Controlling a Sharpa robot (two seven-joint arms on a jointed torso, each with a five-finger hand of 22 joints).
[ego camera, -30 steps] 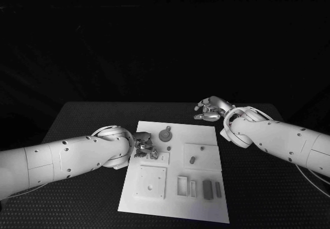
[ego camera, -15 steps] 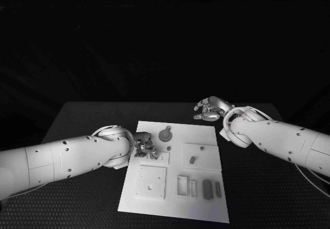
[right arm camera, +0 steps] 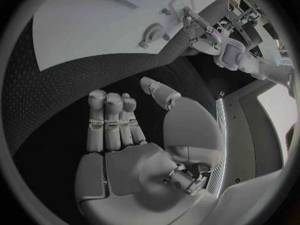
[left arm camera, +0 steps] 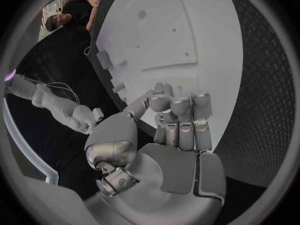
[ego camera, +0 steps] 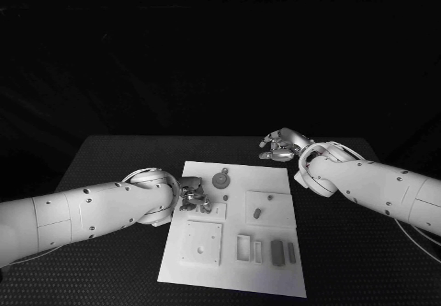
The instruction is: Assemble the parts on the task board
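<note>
Black table [ego camera: 110,159] carries the white task board [ego camera: 276,274] at its middle; everything below is placed against that board.

Left arm [ego camera: 83,213] reaches in over the board's left edge. Right arm [ego camera: 368,185] sits off the board's far right corner, over bare table.

Left hand [ego camera: 193,194] hovers at the board's left edge, near the far end, fingers curled loosely downward. In the left wrist view the left hand [left arm camera: 169,130] has its fingers bent in together, nothing visibly between them; whether it pinches a small part, cannot tell. Right hand [ego camera: 280,145] is just beyond the board's far right corner; the right wrist view shows its fingers extended and slightly apart, holding nothing.

On the board: square plate [ego camera: 201,243] near the left front, slotted frame [ego camera: 245,248] beside it, two grey bars [ego camera: 283,253] toward the right front. Round grey part [ego camera: 222,181] near the far edge, just beside the left hand. Small grey peg [ego camera: 258,213] in the raised square at the board's middle right.

Step in hand, judged: left hand working at the pieces by the far left edge. To do it well: come down straight, close fingers on the part's sides only, keep the board from sliding, seat the part square before letting go. Right hand could steady the far corner.
</note>
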